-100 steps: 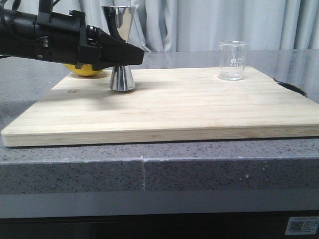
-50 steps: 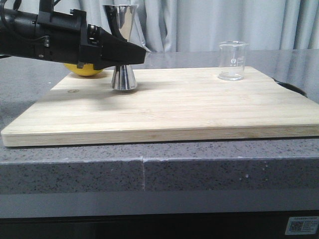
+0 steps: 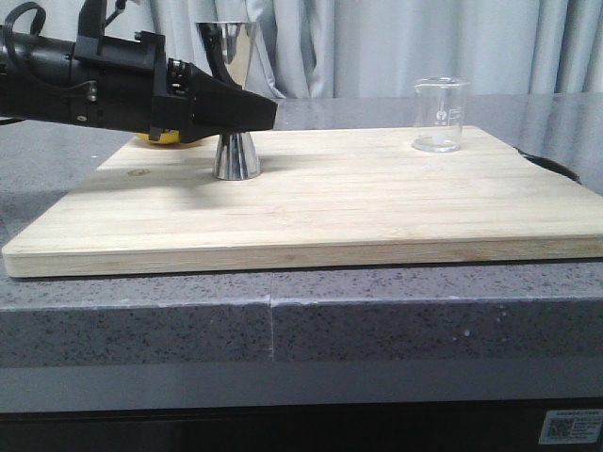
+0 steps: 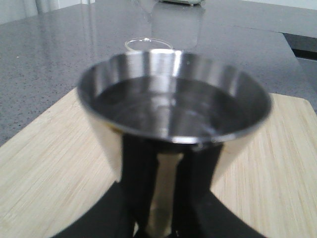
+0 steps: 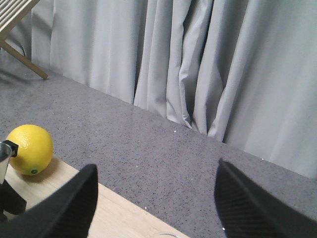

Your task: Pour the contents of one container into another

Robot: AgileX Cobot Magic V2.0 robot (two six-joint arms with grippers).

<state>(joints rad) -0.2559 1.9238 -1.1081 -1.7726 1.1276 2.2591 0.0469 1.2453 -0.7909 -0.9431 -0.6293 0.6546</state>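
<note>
On the left of the cutting board (image 3: 311, 202), the left hand (image 3: 247, 108) pinches the jigger (image 3: 233, 94) at its waist and holds it still. The beaker (image 3: 440, 115) stands untouched far right, so pouring has not begun. The right hand (image 5: 153, 198) is spread open and empty.

Shiny silver jigger (image 3: 233, 94), clear white-marked beaker (image 3: 440, 114), yellow lemon (image 5: 29, 149), pale striped wooden board (image 3: 320, 202), speckled grey bench (image 3: 283, 320).
</note>
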